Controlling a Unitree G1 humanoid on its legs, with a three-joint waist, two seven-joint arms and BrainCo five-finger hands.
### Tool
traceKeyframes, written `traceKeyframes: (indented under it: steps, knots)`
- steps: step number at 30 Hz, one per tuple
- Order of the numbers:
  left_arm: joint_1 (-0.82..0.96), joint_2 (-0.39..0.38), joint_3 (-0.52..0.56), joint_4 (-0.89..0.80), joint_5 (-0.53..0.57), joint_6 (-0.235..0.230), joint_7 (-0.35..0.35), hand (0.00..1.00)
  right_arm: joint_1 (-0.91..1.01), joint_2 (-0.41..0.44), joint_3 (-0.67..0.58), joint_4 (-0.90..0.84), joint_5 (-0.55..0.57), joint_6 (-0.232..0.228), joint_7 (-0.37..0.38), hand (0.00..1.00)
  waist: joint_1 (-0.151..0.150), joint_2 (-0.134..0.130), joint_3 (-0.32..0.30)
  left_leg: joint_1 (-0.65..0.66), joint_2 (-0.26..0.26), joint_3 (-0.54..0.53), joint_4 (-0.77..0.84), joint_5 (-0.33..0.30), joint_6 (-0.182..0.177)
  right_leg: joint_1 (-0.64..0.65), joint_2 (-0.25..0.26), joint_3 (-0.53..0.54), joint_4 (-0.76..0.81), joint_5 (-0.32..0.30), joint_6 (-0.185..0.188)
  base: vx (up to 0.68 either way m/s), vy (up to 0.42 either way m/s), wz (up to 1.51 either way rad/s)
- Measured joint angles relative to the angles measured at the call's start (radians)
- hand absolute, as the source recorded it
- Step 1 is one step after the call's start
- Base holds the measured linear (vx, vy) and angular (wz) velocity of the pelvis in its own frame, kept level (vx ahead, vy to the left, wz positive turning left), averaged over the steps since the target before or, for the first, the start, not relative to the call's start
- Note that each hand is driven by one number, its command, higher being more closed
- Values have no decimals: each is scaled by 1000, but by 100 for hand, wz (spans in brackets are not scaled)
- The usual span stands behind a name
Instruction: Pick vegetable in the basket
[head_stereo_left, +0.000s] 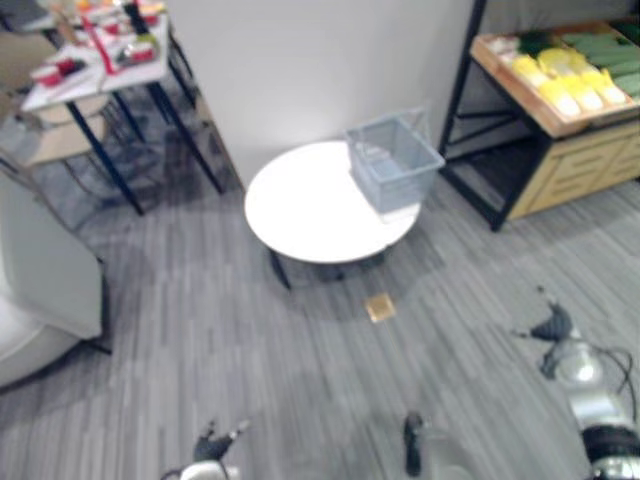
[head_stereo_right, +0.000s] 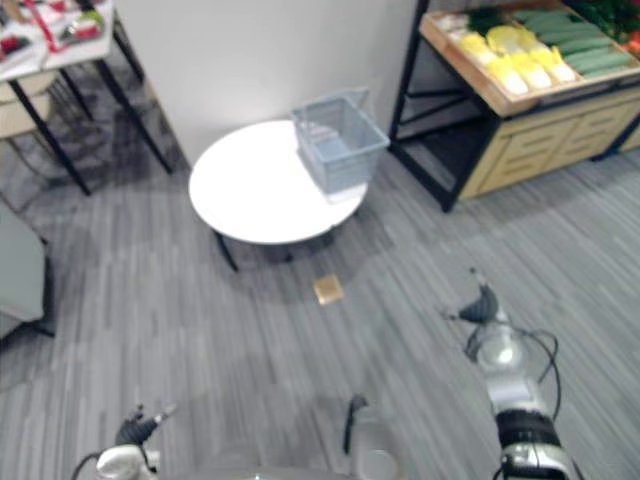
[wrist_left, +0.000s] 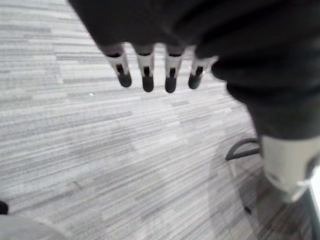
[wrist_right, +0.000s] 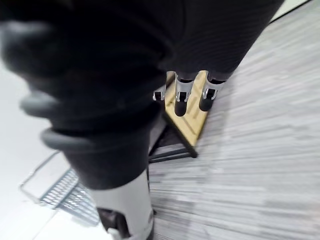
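A pale blue-grey basket (head_stereo_left: 395, 160) stands empty on the right edge of a round white table (head_stereo_left: 300, 205). Yellow vegetables (head_stereo_left: 570, 85) and green vegetables (head_stereo_left: 600, 50) lie on a wooden shelf (head_stereo_left: 580, 165) at the far right. My right hand (head_stereo_right: 483, 305) hangs over the carpet, well short of the shelf and to the right of the table, its fingers (wrist_right: 181, 100) straight and holding nothing. My left hand (head_stereo_right: 135, 430) is low at the near left, with straight fingers (wrist_left: 147, 75) above bare floor. The right wrist view also catches the basket (wrist_right: 60, 192).
A white wall panel (head_stereo_left: 320, 60) rises behind the round table. A cluttered table (head_stereo_left: 95, 65) with chairs stands at the far left, and a white seat (head_stereo_left: 40, 270) at the left edge. A small brown square (head_stereo_left: 380, 307) lies on the grey carpet.
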Motion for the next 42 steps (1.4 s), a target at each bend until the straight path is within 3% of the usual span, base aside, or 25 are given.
traceKeyframes:
  steps: [2, 3, 5, 6, 7, 8, 9, 11, 12, 13, 14, 15, 17, 19, 22, 24, 25, 26, 30, 33, 42]
  knots:
    - [14, -4, 0, -2, 0, 0, 0, 0, -71, -1, 56, 6, -2, 0, -16, 0, 32, -24, 20, -101, -9, 87, 88, -61, 9, 127, -9, 3, -70, -28, -20, 445, -249, 0]
    - [23, -7, 0, -4, 0, 0, 0, 0, -108, -8, 78, 7, -4, -1, -17, 0, 43, -31, 21, -142, -26, 127, 48, -83, 5, 164, -15, 6, -104, -32, -24, 381, -204, -10]
    - [34, -17, 2, -10, 0, 0, 0, 0, -170, -26, 107, 9, -18, -1, -18, 0, 61, -32, 22, -195, -61, 190, -99, -115, -14, 201, -22, 15, -145, -39, -26, 330, -79, -17]
    - [44, -20, 2, -11, 1, 1, 0, 0, -214, -38, 117, 19, -43, -4, -20, 0, 67, -34, 24, -220, -92, 237, -281, -125, -22, 230, -28, 16, -176, -44, -26, 477, 8, -3]
    - [50, -23, 4, -11, 2, 2, -1, 0, -251, -61, 142, 38, -44, -4, -23, 0, 66, -38, 24, -211, -130, 292, -525, -109, -29, 265, -36, 5, -212, -52, -15, 494, 41, 8]
    - [49, -24, 5, -11, 2, 2, -2, 0, -264, -78, 151, 43, -44, -5, -24, 0, 65, -38, 25, -200, -148, 320, -652, -82, -29, 279, -37, -3, -231, -57, -8, 457, 84, 23]
    - [49, -30, 11, -11, 6, 1, -3, 0, -282, -115, 166, 47, -54, -6, -27, 0, 65, -28, 19, -177, -171, 358, -882, -21, -33, 307, -28, -16, -259, -73, 9, 485, 137, 20]
    - [61, -36, 33, 3, 12, 3, -4, 0, -309, -133, 191, 48, -86, -6, -33, 0, 74, -21, 12, -164, -180, 355, -955, 63, 19, 319, -24, -11, -200, -156, 29, 515, 171, -1]
    - [65, -28, 36, 18, 13, 5, -8, 0, -310, -123, 210, 48, -112, -7, -32, 0, 90, -88, 7, -141, -228, 365, -957, 87, 44, 302, -74, -6, -84, -224, 75, 536, 124, -18]
    - [61, -35, 31, 29, 13, 8, -15, 0, -334, -121, 234, 61, -144, -12, -31, 0, 99, -127, 18, -110, -257, 376, -940, 66, 72, 222, -126, 5, 155, -246, 121, 532, 112, -12]
    - [61, -39, 26, 32, 13, 9, -17, 0, -359, -116, 253, 80, -166, -13, -31, 0, 99, -135, 24, -90, -265, 375, -929, 52, 88, 169, -146, 20, 305, -221, 158, 507, 99, 9]
    - [51, -36, 23, 38, 12, 12, -19, 0, -399, -116, 289, 99, -194, -12, -26, 0, 91, -152, 40, -42, -289, 353, -905, 20, 108, 69, -167, 67, 589, -147, 188, 515, 89, 47]
    - [16, -24, 5, 44, 13, 12, -17, 0, -434, -128, 310, 103, -204, -12, -18, 0, 81, -135, 65, 39, -297, 297, -909, -1, 117, -3, -159, 83, 784, -167, 141, 549, 26, 83]
    - [-19, -5, -14, 43, 19, 12, -16, 0, -503, -134, 361, 123, -223, -19, -12, 0, 67, -116, 78, 97, -290, 249, -960, -2, 114, -73, -181, 43, 685, -198, 82, 412, -38, 87]
    - [-80, 31, -21, 46, 52, 12, -18, 0, -578, -146, 382, 159, -238, -41, -4, 0, 64, -118, 96, 87, -276, 175, -991, -16, 79, -122, -208, 37, 283, -194, 84, 374, -142, 90]
    - [-85, 46, -46, 46, 59, 10, -20, 0, -590, -147, 382, 175, -239, -38, 10, 0, 69, -122, 96, 76, -271, 153, -989, -32, 46, -105, -211, 46, 56, -92, 87, 310, -223, 73]
    - [-80, 59, -56, 45, 81, 9, -22, 0, -595, -146, 385, 176, -239, -36, 10, 0, 80, -145, 98, 72, -286, 137, -983, -46, 24, -95, -222, 46, -40, 57, 90, 316, -350, 34]
    - [-79, 64, -55, 49, 97, 10, -20, 0, -633, -145, 393, 196, -240, -38, 9, 0, 92, -155, 105, 48, -290, 137, -957, -72, -14, -97, -231, 34, -91, 148, 118, 316, -350, 19]
    - [-76, 34, -65, 48, 98, 0, -21, 0, -729, -155, 414, 234, -239, -27, 8, 0, 72, -72, 125, -25, -201, 139, -945, -82, -52, -96, -141, 0, -211, 199, 79, 186, -246, 2]
    - [-77, 27, -95, 57, 98, -12, -22, 0, -807, -167, 429, 306, -240, -21, 5, 0, 61, -42, 161, -28, -177, 139, -975, -71, -70, -99, -109, -6, -246, 207, 68, 86, -107, -7]
    - [-91, 15, -209, 63, 87, -38, -21, 0, -1026, -260, 497, 488, -278, -23, -38, 0, 71, 41, 215, -174, -205, 101, -949, -66, -65, -159, -126, -38, -354, 281, 78, -17, 11, 15]
